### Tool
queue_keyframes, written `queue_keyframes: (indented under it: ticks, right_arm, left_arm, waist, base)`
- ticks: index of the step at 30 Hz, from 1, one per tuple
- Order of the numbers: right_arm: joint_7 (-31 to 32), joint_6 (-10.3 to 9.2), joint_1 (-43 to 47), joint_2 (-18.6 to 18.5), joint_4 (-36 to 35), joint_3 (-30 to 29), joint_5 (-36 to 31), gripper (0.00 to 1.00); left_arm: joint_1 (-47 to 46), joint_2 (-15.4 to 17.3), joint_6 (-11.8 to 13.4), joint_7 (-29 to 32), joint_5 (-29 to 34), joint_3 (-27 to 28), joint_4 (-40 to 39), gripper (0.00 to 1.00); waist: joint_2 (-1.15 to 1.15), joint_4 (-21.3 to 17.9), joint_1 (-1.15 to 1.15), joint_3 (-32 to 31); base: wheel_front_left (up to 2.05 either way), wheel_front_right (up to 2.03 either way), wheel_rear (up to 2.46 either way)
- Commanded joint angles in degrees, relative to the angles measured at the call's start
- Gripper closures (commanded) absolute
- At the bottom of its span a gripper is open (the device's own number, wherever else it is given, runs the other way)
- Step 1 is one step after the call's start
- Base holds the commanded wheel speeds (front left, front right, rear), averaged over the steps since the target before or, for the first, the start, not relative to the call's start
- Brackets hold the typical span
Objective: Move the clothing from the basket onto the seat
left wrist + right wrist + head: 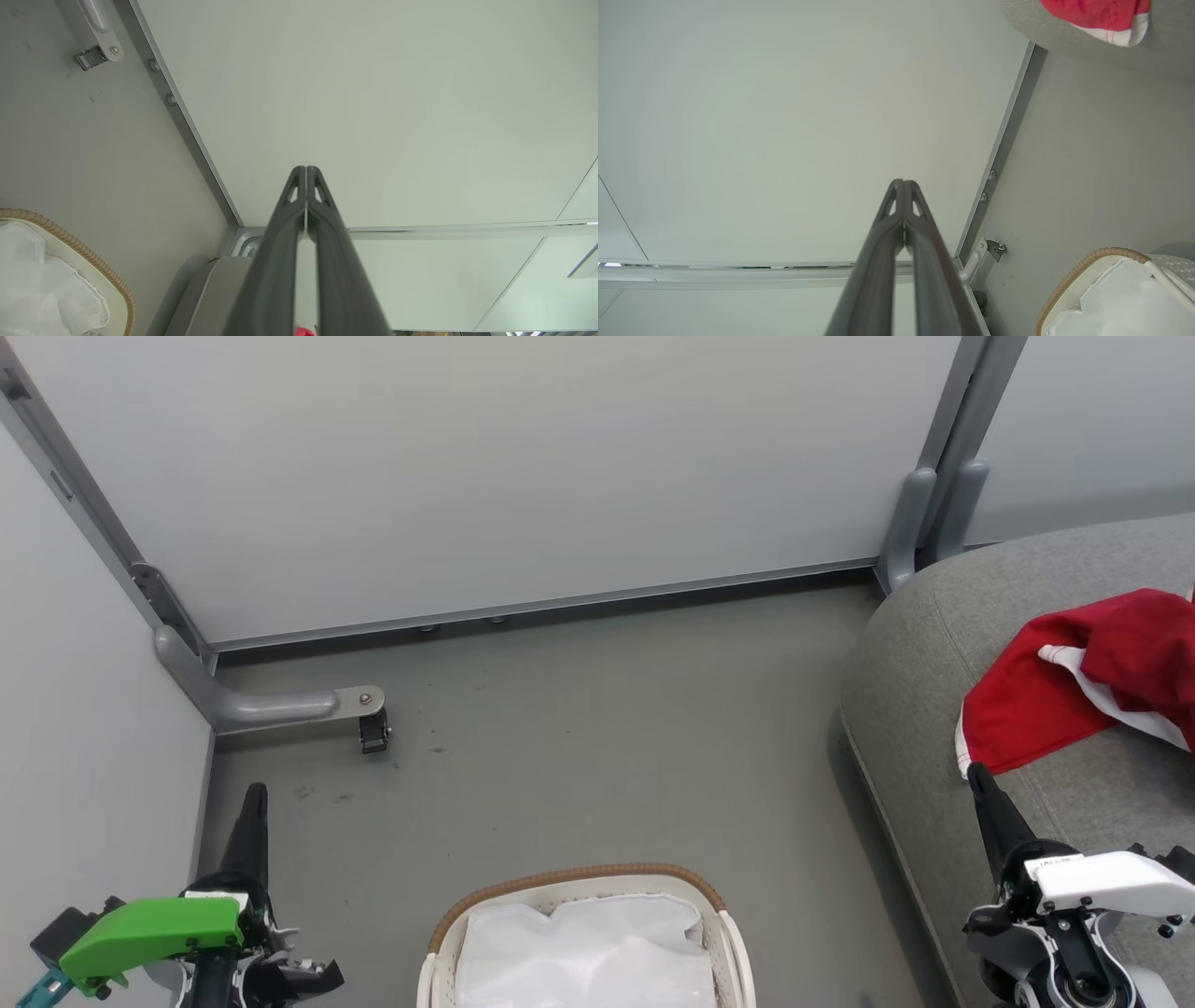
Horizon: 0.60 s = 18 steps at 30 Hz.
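The clothing (1074,700) is lying on the seat (920,644), well apart from the basket (579,880) on the floor (607,728). The left gripper (254,795) and right gripper (977,775) are hovering, fingers pressed together on nothing. A castor bracket (369,714) is sitting by the wall (523,476).

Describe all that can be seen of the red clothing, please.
The clothing is bright red soft fabric with white bands and a white hem. It lies crumpled, partly folded over itself, on the grey seat, near its edge, and runs out of the head view at the right. The shut right gripper shows just below its hem, gripping nothing.
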Motion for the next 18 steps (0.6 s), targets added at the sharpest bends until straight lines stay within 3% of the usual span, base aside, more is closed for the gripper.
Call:
queue_keyframes:
  ticks: [1,18]
  right_arm:
    - [0.45,-0.01,-0.56,-0.36,-0.44,-0.25,1.28,1.0]
    - [1.69,-0.02,-0.52,-0.38,-0.93,-0.65,5.96,1.0]
  left_arm:
    - [-1.01,0.39,-0.44,0.37,-1.23,0.35,-0.48,1.0]
    - [-1.35,0.41,-0.51,1.71,-5.61,0.68,-0.77,1.0]
  waist:
    - [0.0,-0.02,0.0,-0.01]
    - [0.0,-0.2,0.0,-0.15]
  base:
    - [0.0,0.0,0.0]
    - [0.0,0.0,0.0]
